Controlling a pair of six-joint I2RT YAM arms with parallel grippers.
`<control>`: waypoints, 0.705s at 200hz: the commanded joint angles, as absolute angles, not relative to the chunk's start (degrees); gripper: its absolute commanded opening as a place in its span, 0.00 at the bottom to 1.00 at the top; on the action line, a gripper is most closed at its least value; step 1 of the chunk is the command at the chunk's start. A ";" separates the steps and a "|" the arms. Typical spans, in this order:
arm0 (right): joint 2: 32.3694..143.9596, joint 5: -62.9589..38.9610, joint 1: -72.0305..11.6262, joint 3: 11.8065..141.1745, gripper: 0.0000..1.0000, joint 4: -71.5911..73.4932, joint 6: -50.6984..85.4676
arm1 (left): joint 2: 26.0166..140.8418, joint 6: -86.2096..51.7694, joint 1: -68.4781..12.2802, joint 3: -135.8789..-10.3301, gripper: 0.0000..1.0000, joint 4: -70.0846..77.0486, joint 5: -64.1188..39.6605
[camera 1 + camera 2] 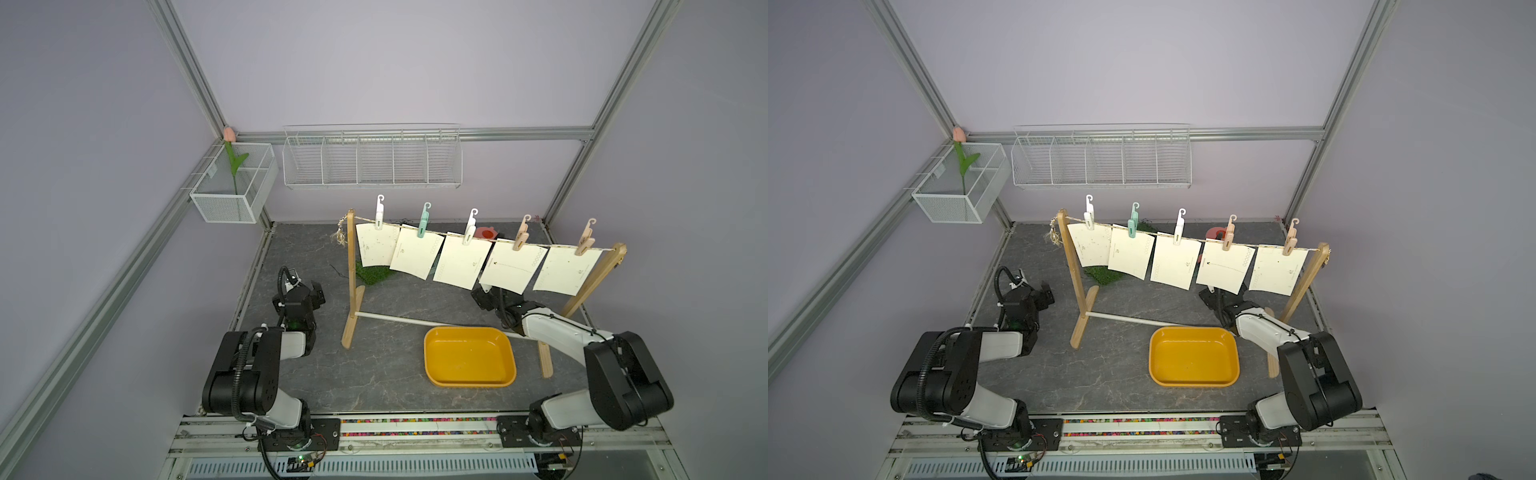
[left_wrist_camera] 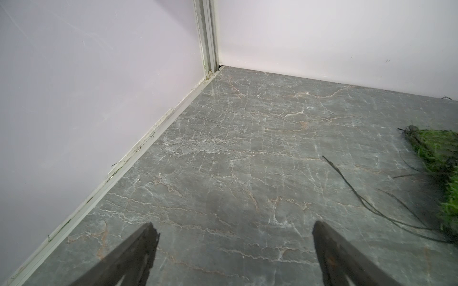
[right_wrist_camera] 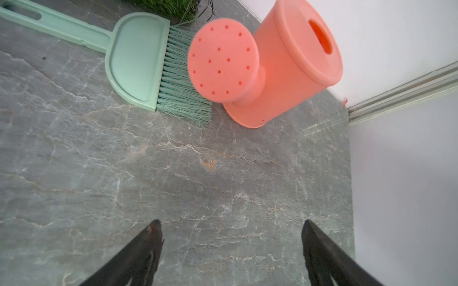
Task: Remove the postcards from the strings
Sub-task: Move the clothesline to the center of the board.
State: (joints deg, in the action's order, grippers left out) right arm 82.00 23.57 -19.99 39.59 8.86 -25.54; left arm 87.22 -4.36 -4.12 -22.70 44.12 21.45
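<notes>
Grey tabletop (image 1: 374,374), all five postcards (image 1: 461,259) pegged on the strings (image 1: 609,249): right gripper (image 3: 231,229), spread empty beneath them, should next rise and pinch one.

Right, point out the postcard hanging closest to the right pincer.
The postcard printed with a dotted line, second from the right arm's end of the string; the right pincer sits under its lower edge.
</notes>
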 commanded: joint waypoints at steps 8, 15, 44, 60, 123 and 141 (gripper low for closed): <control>80.19 31.89 -23.47 41.75 0.88 5.29 -33.85 | 86.48 -5.02 -3.94 -23.83 0.99 45.10 22.15; 80.09 32.92 -24.38 42.05 0.88 4.64 -34.85 | 86.45 -4.94 -3.94 -23.87 0.99 45.14 22.13; 79.97 38.08 -29.32 43.07 0.88 2.09 -40.25 | 86.47 -4.93 -3.95 -23.90 0.99 45.14 22.23; 79.65 40.54 -32.04 43.35 0.88 0.87 -43.07 | 86.44 -4.87 -3.96 -23.84 0.99 45.10 22.24; 79.13 47.27 -41.27 45.43 0.88 -6.15 -48.92 | 86.44 -4.87 -3.97 -23.87 0.99 45.09 22.25; 79.44 49.12 -43.83 46.02 0.88 -8.16 -50.11 | 86.48 -4.91 -3.96 -23.87 0.99 45.12 22.22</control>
State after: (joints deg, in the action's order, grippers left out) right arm 80.55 45.06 -41.01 44.38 -3.99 -46.41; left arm 87.22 -4.36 -4.12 -22.70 44.12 21.47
